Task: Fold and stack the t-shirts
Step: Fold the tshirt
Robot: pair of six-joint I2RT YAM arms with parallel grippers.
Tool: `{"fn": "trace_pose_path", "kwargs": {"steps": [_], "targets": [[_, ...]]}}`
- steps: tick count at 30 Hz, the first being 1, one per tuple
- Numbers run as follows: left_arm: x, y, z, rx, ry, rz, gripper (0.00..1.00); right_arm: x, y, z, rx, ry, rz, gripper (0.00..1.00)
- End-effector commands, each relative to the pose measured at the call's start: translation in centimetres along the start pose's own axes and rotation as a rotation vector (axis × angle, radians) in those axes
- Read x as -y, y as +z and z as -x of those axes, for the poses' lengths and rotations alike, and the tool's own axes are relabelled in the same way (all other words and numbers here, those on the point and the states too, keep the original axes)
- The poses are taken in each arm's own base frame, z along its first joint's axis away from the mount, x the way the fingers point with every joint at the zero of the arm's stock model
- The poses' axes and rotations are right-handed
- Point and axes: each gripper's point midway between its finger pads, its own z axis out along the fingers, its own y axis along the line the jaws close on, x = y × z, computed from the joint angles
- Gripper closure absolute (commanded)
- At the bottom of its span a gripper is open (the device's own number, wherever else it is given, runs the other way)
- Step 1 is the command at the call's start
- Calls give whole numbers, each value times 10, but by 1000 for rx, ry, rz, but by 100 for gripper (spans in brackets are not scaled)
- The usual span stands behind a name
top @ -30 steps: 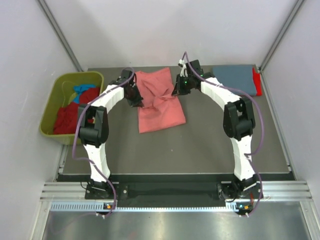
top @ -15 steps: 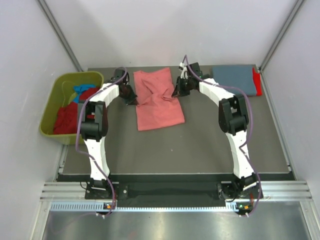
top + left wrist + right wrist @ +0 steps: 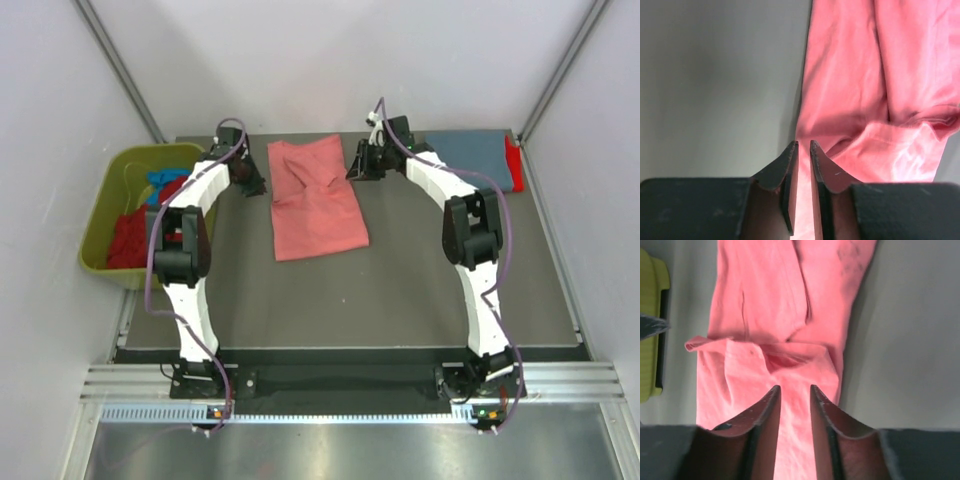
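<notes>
While flat, salmon-pink t-shirt [image 3: 318,205] between left end effector [image 3: 802,145] and right end effector [image 3: 795,388], both slightly apart, empty.

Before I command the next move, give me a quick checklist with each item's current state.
1. Left pincer empty: ok, jaws slightly apart, no cloth between them.
2. Right pincer empty: ok, jaws apart above the cloth.
3. Salmon-pink shirt folded neatly: not ok, its far end is creased with a flap turned over.
4. Stack top free: ok, grey-blue shirt lies folded at the far right, uncovered.
5. Bin emptied: not ok, red shirts and a blue shirt lie inside.
</notes>
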Motion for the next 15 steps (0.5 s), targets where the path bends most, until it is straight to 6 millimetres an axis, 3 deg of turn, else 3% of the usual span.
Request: {"fn": "trace_pose_path", "kwargs": {"steps": [1,2,3,10,15], "targets": [[5,-36,-2,51,36,-24,80,-22,-37,29,101,-34,10,71],[21,-45,-1,68,44,-111,82,-28,-39,29,110,-40,22,73],[25,-44,-9,49,44,-150,83,-30,-42,22,103,-39,24,77],[33,-10,-61,-128,17,-254,88,-39,-31,-6,55,-30,49,85],[30,16,-60,-136,29,-237,88,-26,-13,-24,20,3,44,86]]}}
